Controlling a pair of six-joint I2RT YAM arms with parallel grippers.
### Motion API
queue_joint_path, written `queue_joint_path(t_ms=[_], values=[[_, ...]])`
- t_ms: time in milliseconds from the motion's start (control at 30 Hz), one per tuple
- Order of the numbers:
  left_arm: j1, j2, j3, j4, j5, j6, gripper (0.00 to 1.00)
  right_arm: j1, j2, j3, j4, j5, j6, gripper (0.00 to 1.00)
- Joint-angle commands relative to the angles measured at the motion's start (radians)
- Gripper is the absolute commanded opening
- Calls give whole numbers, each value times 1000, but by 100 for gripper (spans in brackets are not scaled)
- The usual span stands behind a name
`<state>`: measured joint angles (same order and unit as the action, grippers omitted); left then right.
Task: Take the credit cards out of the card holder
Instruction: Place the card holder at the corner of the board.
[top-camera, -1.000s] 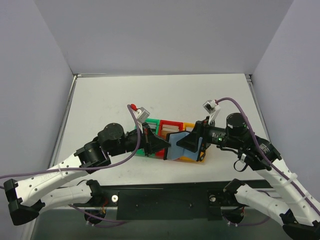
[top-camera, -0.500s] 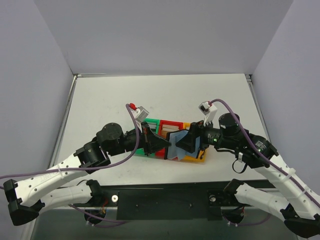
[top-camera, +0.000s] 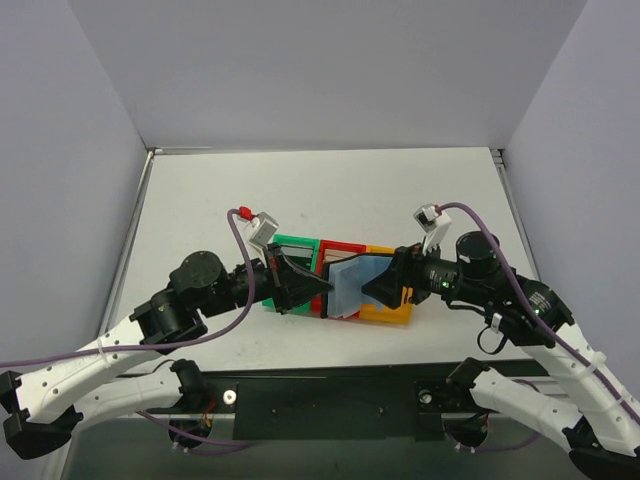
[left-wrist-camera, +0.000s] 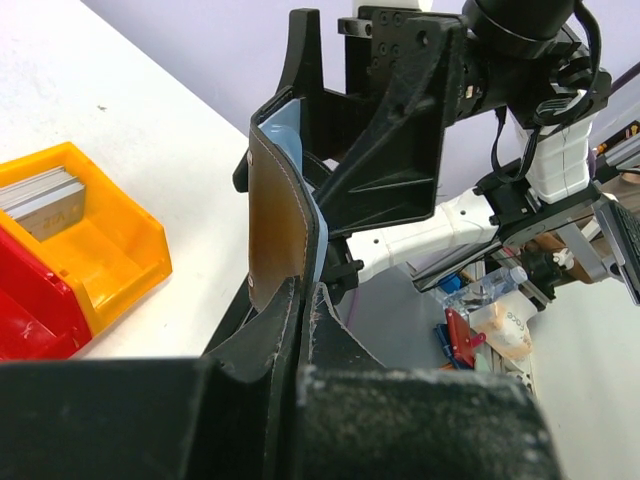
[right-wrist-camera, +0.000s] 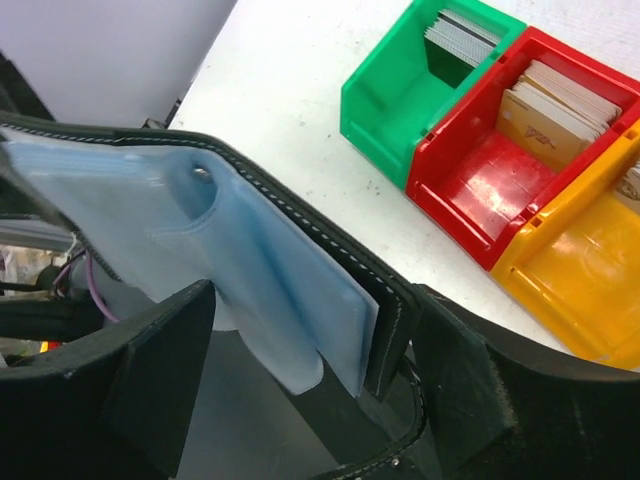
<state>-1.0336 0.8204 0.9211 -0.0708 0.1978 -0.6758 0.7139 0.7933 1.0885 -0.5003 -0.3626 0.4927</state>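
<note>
While aloft, card holder (left-wrist-camera: 278, 215) in left claw (left-wrist-camera: 303, 302)

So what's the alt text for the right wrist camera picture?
A black stitched card holder with pale blue plastic sleeves sits between the two black fingers of the right claw, filling the foreground. Behind it on the white table stands a row of green, red and orange bins, with stacks of cards in the green and red ones.

Overhead view looks down from behind; wrist views (close-up) share the orange bin (left-wrist-camera: 110, 250).
</note>
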Motion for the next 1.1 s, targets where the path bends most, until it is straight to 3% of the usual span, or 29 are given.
queue_joint_path(t_ms=[0,233,600,1067], values=[[-6,-4,41,72,0,1,0,-4,-25,34,74,-80,0,75],[-9,68,102,-7,-18,13,0,10,18,88,51,-53,-25,92],[-16,115,140,0,-8,15,0,84,116,119,0,94,-54,93],[-14,49,91,17,-8,9,0,52,43,70,-63,194,-65,92]])
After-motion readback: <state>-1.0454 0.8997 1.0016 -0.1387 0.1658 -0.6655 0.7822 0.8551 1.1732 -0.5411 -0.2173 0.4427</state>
